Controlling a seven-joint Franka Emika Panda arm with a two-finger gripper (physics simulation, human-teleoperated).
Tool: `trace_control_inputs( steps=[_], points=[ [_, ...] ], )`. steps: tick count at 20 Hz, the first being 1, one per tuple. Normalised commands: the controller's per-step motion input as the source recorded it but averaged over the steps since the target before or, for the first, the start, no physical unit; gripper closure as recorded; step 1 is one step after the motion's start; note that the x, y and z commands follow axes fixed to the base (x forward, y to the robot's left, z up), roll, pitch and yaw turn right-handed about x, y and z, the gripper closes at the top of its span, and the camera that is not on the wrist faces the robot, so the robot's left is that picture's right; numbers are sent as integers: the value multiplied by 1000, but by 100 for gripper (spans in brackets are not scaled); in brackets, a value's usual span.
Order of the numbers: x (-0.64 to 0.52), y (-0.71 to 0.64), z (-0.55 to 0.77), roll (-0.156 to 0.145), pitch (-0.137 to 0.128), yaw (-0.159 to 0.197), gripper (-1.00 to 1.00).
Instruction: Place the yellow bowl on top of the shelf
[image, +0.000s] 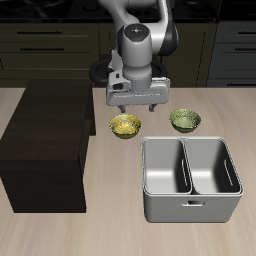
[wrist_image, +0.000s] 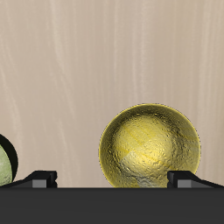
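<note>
The yellow bowl (image: 125, 125) sits on the table between the shelf (image: 48, 140) and the grey bin. The shelf is a large dark box with a flat top. My gripper (image: 134, 106) hangs above the table just behind the bowl, open and empty. In the wrist view the yellow bowl (wrist_image: 149, 147) lies below the gripper (wrist_image: 114, 178), closer to one fingertip (wrist_image: 189, 178) than to the other. Its speckled inside faces up. The fingers do not touch the bowl.
A duller olive-green bowl (image: 184, 120) sits on the table beside the yellow one; its edge shows in the wrist view (wrist_image: 3, 163). A grey two-compartment metal bin (image: 190, 176) stands nearer the table's front edge. Dark kitchen cabinets line the back.
</note>
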Motion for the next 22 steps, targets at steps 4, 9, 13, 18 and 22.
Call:
trace_control_inputs(
  steps=[4, 9, 13, 18, 22],
  points=[
    [-9, 79, -247, 7, -16, 24, -100],
    [25, 48, -221, 12, 38, -22, -100],
    [19, 67, -307, -2, 15, -7, -100],
    [5, 17, -202, 12, 28, -6, -100],
    [-10, -19, -146, -5, 2, 7, -100]
  ],
)
